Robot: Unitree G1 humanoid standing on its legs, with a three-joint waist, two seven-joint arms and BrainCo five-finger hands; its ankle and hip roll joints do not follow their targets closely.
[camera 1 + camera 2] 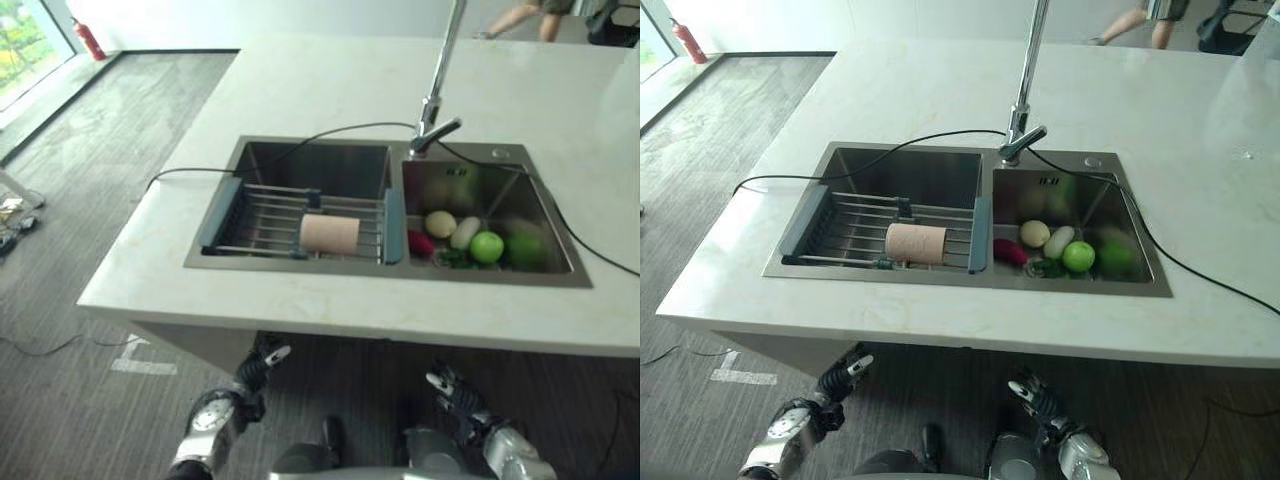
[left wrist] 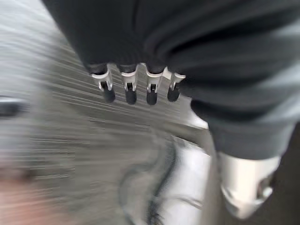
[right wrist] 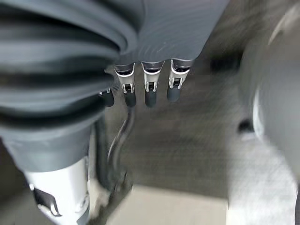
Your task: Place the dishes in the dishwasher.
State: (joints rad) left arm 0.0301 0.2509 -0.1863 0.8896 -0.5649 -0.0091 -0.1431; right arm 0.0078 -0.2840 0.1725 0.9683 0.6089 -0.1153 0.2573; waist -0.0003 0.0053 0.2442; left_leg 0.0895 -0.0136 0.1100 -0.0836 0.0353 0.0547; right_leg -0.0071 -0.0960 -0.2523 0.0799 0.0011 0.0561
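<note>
A cream desk (image 1: pixel 340 90) with faint marbling holds a steel-grey double sink (image 1: pixel 320 165). Across its left basin sits a silver wire rack (image 1: pixel 300 215) with grey-blue ends, carrying a pale pink cup (image 1: pixel 329 233). The right basin holds a bright green apple (image 1: pixel 487 246), a red vegetable (image 1: pixel 421 242) and pale cream produce (image 1: pixel 440 223). The floor (image 1: pixel 110 130) is streaked grey.

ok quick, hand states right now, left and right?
Left hand: open, fingers straight, holding nothing, low below the counter edge.
Right hand: open, fingers straight, holding nothing, also low below the counter.
</note>
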